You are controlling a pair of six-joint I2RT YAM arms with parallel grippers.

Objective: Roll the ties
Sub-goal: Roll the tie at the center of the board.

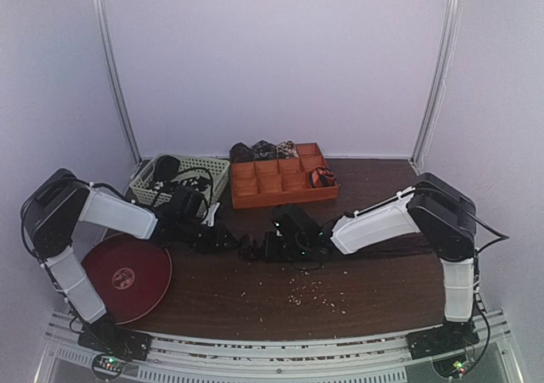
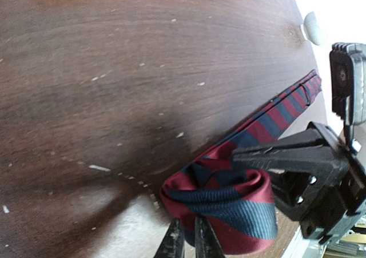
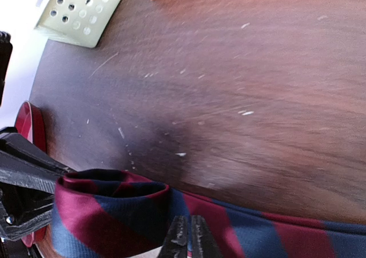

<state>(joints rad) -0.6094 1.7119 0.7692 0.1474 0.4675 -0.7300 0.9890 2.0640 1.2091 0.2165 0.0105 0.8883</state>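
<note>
The fixed camera looks down from high behind the near edge over the whole dark brown wooden table (image 1: 255,294), while both wrist cameras sit low and close, sharing the red-and-navy striped fabric tie coil (image 2: 229,203) from opposite sides.

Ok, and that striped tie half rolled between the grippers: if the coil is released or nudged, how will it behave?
Probably floppy: the striped tie bends into a soft loop and its tail lies flat on the table. The coil looks loose, so it may well unroll if released. A push would likely crumple it rather than slide it.
</note>
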